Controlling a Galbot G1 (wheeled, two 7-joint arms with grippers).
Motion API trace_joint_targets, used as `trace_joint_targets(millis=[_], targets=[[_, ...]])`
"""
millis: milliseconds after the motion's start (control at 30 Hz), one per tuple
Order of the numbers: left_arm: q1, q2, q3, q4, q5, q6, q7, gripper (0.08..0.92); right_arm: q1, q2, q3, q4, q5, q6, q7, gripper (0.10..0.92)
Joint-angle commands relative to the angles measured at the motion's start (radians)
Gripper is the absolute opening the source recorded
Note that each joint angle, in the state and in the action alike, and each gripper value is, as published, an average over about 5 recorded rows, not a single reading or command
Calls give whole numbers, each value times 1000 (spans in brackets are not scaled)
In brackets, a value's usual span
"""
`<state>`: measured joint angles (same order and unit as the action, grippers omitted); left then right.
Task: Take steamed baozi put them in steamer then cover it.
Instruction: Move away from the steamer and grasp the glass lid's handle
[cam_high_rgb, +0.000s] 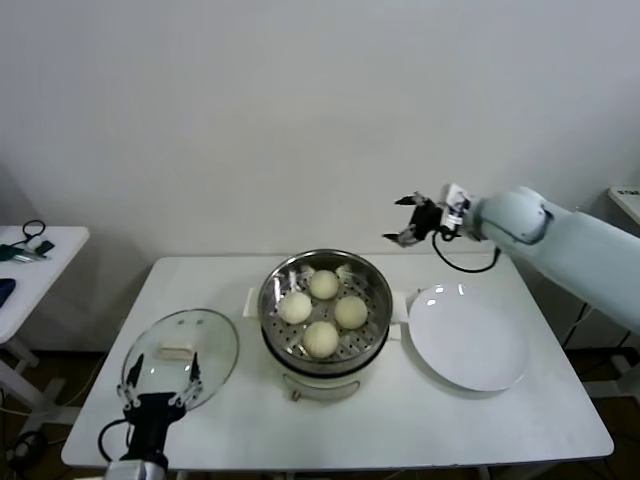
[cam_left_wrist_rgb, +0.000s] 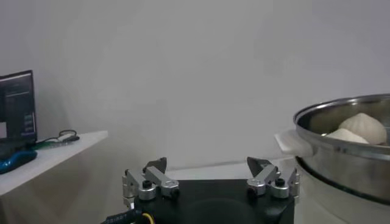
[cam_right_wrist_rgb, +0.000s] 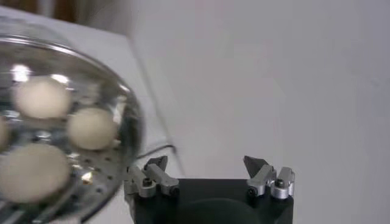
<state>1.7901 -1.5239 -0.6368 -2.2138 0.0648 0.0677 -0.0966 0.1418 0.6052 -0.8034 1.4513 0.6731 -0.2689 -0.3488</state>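
Several cream-white baozi (cam_high_rgb: 322, 338) lie in the shiny steamer (cam_high_rgb: 264, 310) at the table's middle, on its perforated floor. The glass cover (cam_high_rgb: 205, 345) with its white handle lies flat on the table to the steamer's left. My left gripper (cam_high_rgb: 160, 385) stands open and empty at the cover's near edge. My right gripper (cam_high_rgb: 408, 220) hangs open and empty in the air, behind and to the right of the steamer. The left wrist view has the left gripper (cam_left_wrist_rgb: 207, 164) open, with the steamer (cam_left_wrist_rgb: 341, 152) and a baozi (cam_left_wrist_rgb: 364, 126) off to one side. The right wrist view has the right gripper (cam_right_wrist_rgb: 206, 161) open, beside the steamer (cam_right_wrist_rgb: 125, 109) and its baozi (cam_right_wrist_rgb: 91, 128).
A flat white plate (cam_high_rgb: 468, 335) lies bare to the right of the steamer. A small side table (cam_high_rgb: 40, 245) with cables and gear stands at the far left. A white wall closes the back.
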Motion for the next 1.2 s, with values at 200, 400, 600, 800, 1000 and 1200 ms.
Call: trace_joint_targets(millis=[200, 400, 600, 800, 1000, 1200], targets=[[-19, 15, -11, 41, 124, -46, 2, 823, -1149, -48, 1068, 9, -25, 341, 268, 823], [-28, 26, -27, 63, 277, -68, -36, 823, -1322, 116, 1175, 18, -55, 425, 284, 823], [-39, 89, -53, 120, 553, -120, -138, 823, -1439, 260, 1220, 27, -106, 467, 290, 823], [-71, 156, -82, 287, 953, -212, -293, 823, -1510, 336, 1232, 11, -121, 500, 299, 823], [-122, 195, -100, 492, 1291, -279, -457, 823, -1530, 381, 1231, 7, -141, 551, 312, 823], [-148, 217, -99, 578, 1348, -283, -494, 823, -1536, 398, 1236, 21, -149, 561, 316, 823]])
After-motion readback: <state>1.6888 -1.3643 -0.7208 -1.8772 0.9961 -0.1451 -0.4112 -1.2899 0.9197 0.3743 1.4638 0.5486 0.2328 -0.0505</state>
